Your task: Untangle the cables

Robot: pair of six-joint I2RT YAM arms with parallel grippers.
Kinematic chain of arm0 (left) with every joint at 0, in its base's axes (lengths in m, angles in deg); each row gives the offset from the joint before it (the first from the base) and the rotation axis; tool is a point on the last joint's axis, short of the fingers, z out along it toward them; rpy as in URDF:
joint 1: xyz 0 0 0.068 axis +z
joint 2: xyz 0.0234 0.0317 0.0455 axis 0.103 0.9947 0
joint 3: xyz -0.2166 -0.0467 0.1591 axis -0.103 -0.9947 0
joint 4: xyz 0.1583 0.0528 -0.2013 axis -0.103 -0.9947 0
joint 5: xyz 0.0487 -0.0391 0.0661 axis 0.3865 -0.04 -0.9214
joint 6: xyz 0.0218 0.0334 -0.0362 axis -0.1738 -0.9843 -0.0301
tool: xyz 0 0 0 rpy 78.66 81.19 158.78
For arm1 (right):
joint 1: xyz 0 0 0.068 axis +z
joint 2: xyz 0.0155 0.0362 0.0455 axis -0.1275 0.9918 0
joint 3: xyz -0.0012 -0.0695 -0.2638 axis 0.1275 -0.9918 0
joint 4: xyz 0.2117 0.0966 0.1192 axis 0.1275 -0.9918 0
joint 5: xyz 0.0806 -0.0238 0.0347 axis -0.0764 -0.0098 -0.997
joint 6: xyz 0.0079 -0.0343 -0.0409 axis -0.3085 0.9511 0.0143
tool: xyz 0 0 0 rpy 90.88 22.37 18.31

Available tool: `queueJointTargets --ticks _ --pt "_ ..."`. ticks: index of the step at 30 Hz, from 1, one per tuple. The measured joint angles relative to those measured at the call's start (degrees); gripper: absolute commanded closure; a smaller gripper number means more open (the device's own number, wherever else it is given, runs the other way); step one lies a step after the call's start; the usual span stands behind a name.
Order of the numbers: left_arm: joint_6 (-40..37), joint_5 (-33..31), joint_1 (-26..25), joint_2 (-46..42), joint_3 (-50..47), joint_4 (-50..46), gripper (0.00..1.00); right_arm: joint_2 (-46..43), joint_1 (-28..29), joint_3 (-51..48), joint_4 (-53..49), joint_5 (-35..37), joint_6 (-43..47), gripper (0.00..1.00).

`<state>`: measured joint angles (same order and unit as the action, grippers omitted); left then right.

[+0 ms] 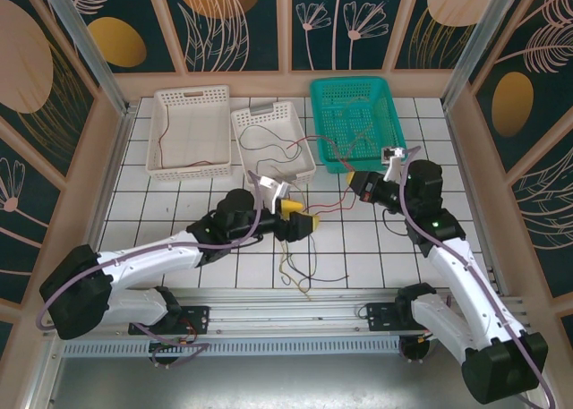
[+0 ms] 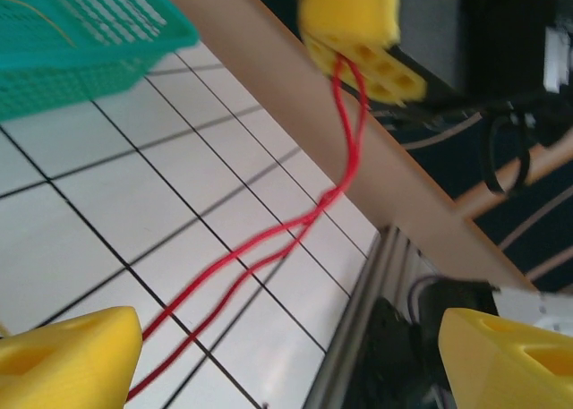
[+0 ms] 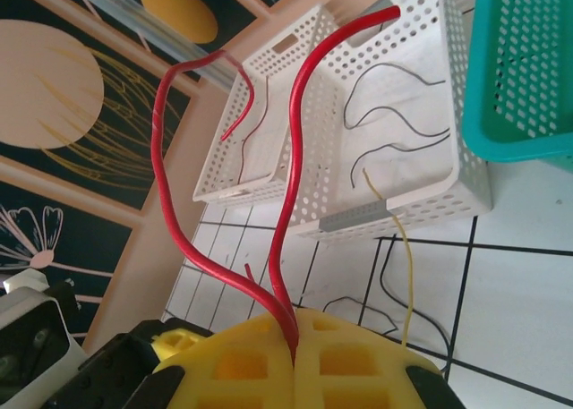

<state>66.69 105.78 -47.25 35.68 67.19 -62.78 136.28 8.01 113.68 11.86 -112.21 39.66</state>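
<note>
Your left gripper spread wide near the red cable; your right gripper pinched tight on that cable.

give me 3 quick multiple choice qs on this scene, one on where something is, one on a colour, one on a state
1. Where is the teal basket?
A. right of both white baskets
B. between them
C. at the near edge

2. Which colour is the cable in the right gripper?
A. black
B. red
C. yellow

3. How is the left gripper?
A. shut on a cable
B. shut, empty
C. open

Answers:
1 A: in the top view it ends the row of baskets on the right.
2 B: in the right wrist view a red cable comes out from between its shut jaws.
3 C: in the left wrist view its jaws stand wide apart.
</note>
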Motion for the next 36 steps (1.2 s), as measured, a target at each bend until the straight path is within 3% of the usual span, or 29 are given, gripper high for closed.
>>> queueJointTargets --ticks 9,19,28,32,36 --pt "-5.9 3.1 -4.1 5.4 5.6 -6.0 0.17 1.8 3.5 0.1 1.2 -2.4 0.5 1.0" --pt "-10.3 -6.7 -4.1 -0.6 5.5 -10.9 0.16 3.3 5.0 0.4 0.5 -3.3 2.0 1.0" --pt "-12.9 -9.5 -4.1 0.8 5.6 -13.6 0.16 4.6 7.9 1.5 0.3 -3.9 3.8 1.0" --pt "-14.1 -10.8 -4.1 0.9 5.6 -15.4 0.02 5.0 9.1 1.7 -0.5 -3.3 4.7 1.0" --pt "-15.1 -11.8 -4.1 -1.9 5.6 -17.1 0.01 5.0 9.2 1.7 -1.1 -1.8 5.2 1.0"
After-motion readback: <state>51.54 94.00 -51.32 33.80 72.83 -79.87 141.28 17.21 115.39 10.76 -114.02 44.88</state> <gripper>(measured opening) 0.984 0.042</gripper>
